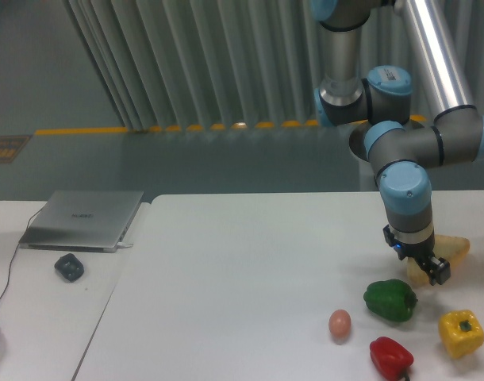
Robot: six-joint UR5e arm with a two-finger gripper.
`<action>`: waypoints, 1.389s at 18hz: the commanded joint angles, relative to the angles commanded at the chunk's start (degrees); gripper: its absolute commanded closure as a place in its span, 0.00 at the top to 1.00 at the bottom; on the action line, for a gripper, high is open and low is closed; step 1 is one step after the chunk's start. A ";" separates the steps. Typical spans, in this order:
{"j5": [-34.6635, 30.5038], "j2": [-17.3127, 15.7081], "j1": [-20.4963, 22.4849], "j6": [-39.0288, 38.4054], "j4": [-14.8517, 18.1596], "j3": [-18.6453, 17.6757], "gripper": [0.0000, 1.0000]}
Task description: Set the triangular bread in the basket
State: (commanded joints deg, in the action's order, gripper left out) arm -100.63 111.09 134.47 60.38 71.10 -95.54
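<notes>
The claw (429,267) sits low against the pale, rounded-triangle bread (451,249); its grip cannot be told.

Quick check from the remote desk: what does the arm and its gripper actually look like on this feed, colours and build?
The arm is built of silver-grey metal tubes with light blue caps on dark grey rounded joints. A polished silver link runs off the top right. The wrist ends in a black ring with a small blue light, carrying a compact black two-finger gripper. No loose cables or readable markings show.
</notes>
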 joint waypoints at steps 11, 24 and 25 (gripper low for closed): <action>-0.09 -0.17 -0.09 0.00 1.67 1.66 0.00; -1.14 -2.81 2.46 18.61 8.26 10.81 0.00; -1.14 -2.81 2.90 20.72 8.18 10.90 0.00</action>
State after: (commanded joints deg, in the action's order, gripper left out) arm -101.78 108.28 137.37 81.10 79.28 -84.64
